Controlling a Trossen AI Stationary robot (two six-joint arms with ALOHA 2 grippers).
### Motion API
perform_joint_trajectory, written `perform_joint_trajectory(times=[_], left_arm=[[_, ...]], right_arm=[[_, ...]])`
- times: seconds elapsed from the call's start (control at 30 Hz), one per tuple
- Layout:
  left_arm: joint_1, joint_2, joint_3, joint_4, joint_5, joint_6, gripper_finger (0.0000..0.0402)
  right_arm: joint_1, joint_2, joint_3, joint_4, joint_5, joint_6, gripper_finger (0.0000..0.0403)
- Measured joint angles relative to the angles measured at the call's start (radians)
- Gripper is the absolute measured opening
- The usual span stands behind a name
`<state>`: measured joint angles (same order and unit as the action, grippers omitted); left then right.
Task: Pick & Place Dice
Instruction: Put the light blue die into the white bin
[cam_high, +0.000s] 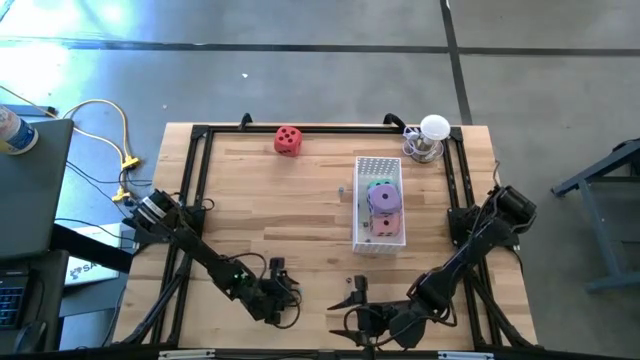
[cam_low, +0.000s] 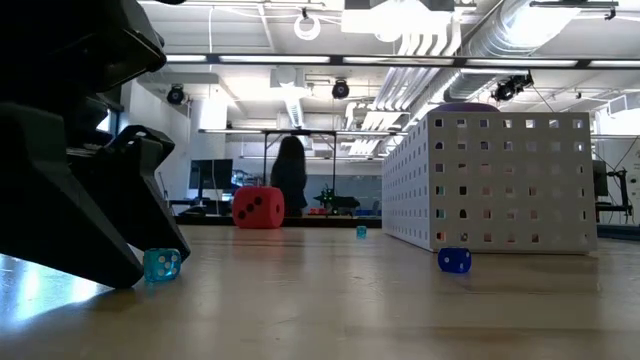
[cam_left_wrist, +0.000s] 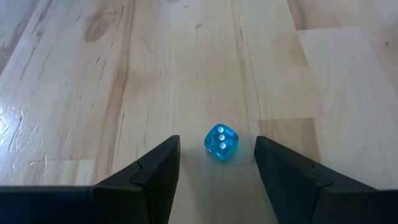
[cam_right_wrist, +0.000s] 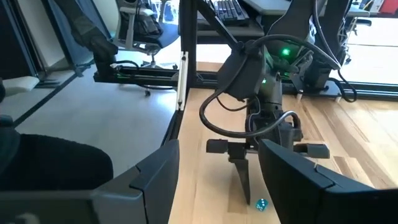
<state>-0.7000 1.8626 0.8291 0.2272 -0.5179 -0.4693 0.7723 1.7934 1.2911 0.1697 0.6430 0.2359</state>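
At the near table edge, hovers low with left gripper (cam_left_wrist: 216, 142) fingers spread wide around a tiny blue die (cam_left_wrist: 220, 143), touching nothing; seems aimed at that die; waits beside with right gripper (cam_right_wrist: 219, 146) also open, empty; leaves red die (cam_high: 288, 140) by the far edge, well apart; shows green die (cam_high: 378, 185), purple die (cam_high: 383, 199) and pink die (cam_high: 385, 222) inside the white basket (cam_high: 357, 200); offers bare wood between for reaching.
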Motion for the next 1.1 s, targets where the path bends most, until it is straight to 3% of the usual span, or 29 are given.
perform_joint_trajectory(times=[0.67, 1.1], left_arm=[[0.003, 0.0, 0.0, 0.0, 0.003, -0.001, 0.0201], [0.002, 0.0, 0.001, 0.002, 0.011, -0.001, 0.0123]], right_arm=[[-0.008, 0.007, 0.0, 0.023, -0.025, -0.001, 0.0211], [-0.008, 0.007, 0.0, 0.022, -0.026, 0.003, 0.0211]])
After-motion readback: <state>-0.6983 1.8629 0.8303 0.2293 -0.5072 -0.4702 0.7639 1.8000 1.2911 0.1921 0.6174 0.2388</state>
